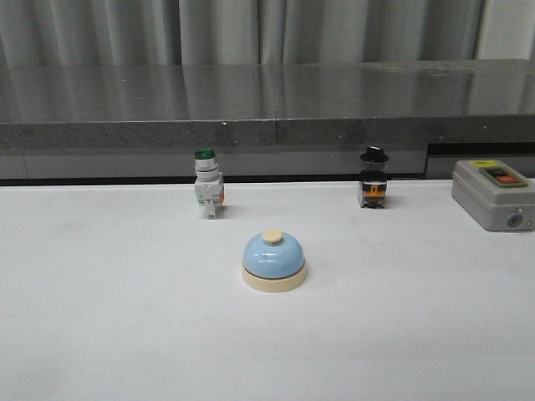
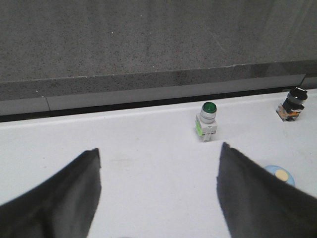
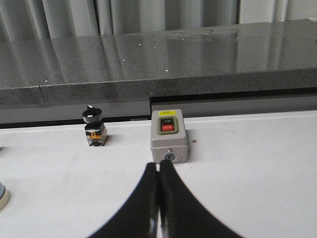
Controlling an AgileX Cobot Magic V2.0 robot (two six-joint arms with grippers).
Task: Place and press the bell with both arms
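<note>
The light-blue bell (image 1: 274, 261) with its cream base and cream button stands upright on the white table, near the middle. Neither arm shows in the front view. In the left wrist view my left gripper (image 2: 159, 154) is open with only bare table between its fingers; the bell (image 2: 280, 175) peeks out behind the finger on that side. My right gripper (image 3: 159, 167) is shut with nothing in it, its tips pointing at the grey box. A sliver of the bell's base (image 3: 3, 196) shows at the edge of the right wrist view.
A green-capped white push-button switch (image 1: 208, 194) and a black-knobbed switch (image 1: 373, 178) stand at the back of the table. A grey box with red and black buttons (image 1: 494, 194) sits at the back right. A dark stone ledge (image 1: 267, 104) runs behind the table.
</note>
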